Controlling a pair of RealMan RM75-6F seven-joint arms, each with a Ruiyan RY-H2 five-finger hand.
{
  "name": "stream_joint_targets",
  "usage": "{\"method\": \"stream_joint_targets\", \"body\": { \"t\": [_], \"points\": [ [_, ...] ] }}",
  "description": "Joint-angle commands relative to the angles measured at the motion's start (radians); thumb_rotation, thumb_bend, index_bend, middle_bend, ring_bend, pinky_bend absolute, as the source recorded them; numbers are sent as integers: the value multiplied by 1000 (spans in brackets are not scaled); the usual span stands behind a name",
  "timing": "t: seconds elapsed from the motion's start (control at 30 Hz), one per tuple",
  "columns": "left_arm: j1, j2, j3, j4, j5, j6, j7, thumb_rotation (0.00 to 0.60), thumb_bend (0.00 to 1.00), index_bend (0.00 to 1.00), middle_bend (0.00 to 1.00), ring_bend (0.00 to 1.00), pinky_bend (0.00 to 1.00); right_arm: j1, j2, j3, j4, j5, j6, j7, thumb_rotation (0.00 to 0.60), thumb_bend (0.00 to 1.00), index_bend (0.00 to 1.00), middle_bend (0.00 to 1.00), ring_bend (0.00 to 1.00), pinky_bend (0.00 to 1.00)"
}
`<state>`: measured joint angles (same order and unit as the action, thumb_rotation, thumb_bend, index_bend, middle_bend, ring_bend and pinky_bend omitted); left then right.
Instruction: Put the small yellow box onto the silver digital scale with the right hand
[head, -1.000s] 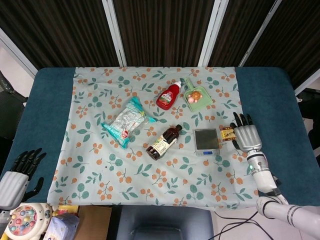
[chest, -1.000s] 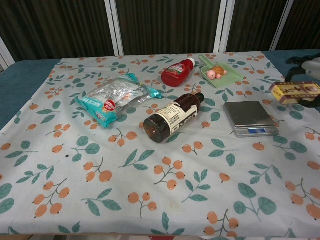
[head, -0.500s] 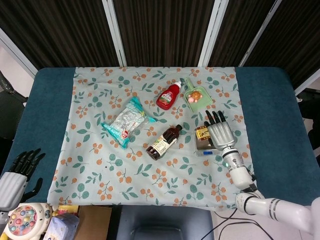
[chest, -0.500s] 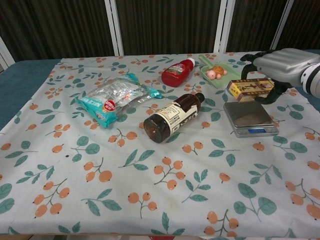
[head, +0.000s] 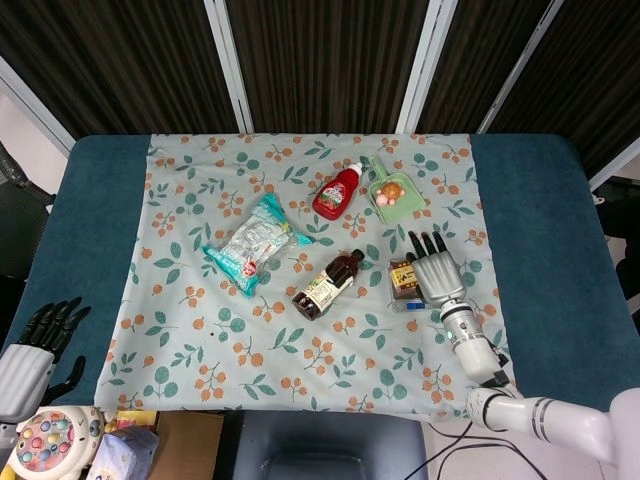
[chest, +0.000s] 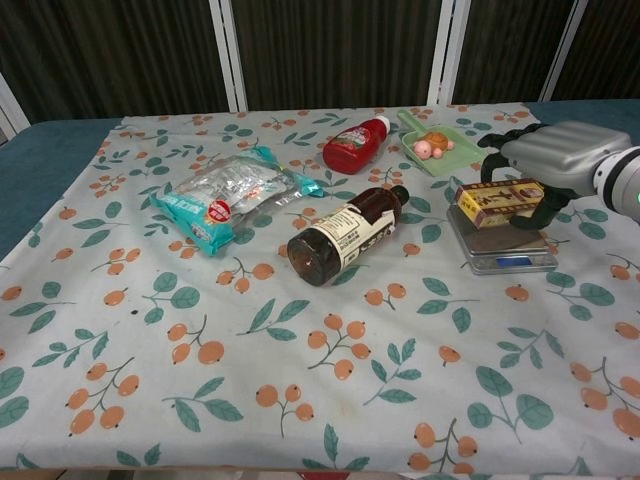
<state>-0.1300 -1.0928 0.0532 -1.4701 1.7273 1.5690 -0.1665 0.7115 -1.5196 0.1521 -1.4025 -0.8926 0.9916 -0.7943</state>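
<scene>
My right hand (head: 436, 273) (chest: 549, 160) holds the small yellow box (chest: 499, 202) (head: 404, 276) just above the silver digital scale (chest: 500, 246), near its left part. In the head view the hand and box cover most of the scale (head: 409, 300), and only its front strip shows. Whether the box touches the platform cannot be told. My left hand (head: 33, 352) hangs off the table's near left corner with its fingers apart and nothing in it.
A dark brown bottle (chest: 346, 234) lies on its side left of the scale. Behind are a red ketchup bottle (chest: 355, 146) and a green tray (chest: 441, 150) with a small toy. A blue-green snack bag (chest: 231, 197) lies further left. A colourful toy (head: 50, 440) sits below the table edge.
My right hand carried the yellow box from right of the scale leftwards over it, then lowered it close to the platform. The left hand has hardly moved.
</scene>
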Motion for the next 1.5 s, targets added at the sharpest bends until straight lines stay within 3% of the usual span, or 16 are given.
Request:
{"method": "stream_joint_targets", "body": {
  "t": [0.03, 0.4, 0.57, 0.67, 0.77, 0.9, 1.03, 1.23, 1.5],
  "points": [
    [0, 0, 0, 0, -2, -1, -1, 600, 506, 0, 0, 0, 86, 7, 3, -9, -11, 29, -6, -25, 600, 523, 429, 21, 0, 0],
    [0, 1, 0, 0, -2, -1, -1, 600, 507, 0, 0, 0, 86, -1, 41, -24, -62, 25, 23, 4, 600, 304, 275, 0, 0, 0],
    [1, 1, 0, -1, 0, 3, 2, 600, 507, 0, 0, 0, 86, -53, 95, -42, -145, -41, 112, 56, 600, 292, 226, 0, 0, 0],
    [0, -1, -3, 3, 8, 12, 3, 600, 506, 0, 0, 0, 86, -148, 155, -88, -255, -164, 248, 150, 600, 292, 155, 0, 0, 0],
    [0, -22, -13, 30, 32, 49, 18, 600, 506, 0, 0, 0, 82, -277, 210, -195, -328, -362, 416, 247, 600, 290, 85, 0, 0, 0],
    [11, -30, -15, 29, 16, 52, 41, 600, 508, 0, 0, 0, 79, -428, 225, -309, -302, -552, 612, 335, 600, 269, 37, 0, 0, 0],
    [13, -22, -16, 8, -8, 32, 60, 600, 509, 0, 0, 0, 80, -531, 236, -368, -241, -590, 671, 443, 600, 208, 9, 0, 0, 0],
    [18, -23, -19, -4, -16, 29, 93, 600, 509, 0, 0, 0, 81, -598, 267, -333, -249, -640, 761, 492, 600, 203, 0, 0, 0, 0],
    [21, -20, -19, -7, -20, 28, 96, 600, 509, 0, 0, 0, 81, -616, 267, -306, -257, -639, 697, 465, 600, 203, 0, 0, 0, 0]
  ]
}}
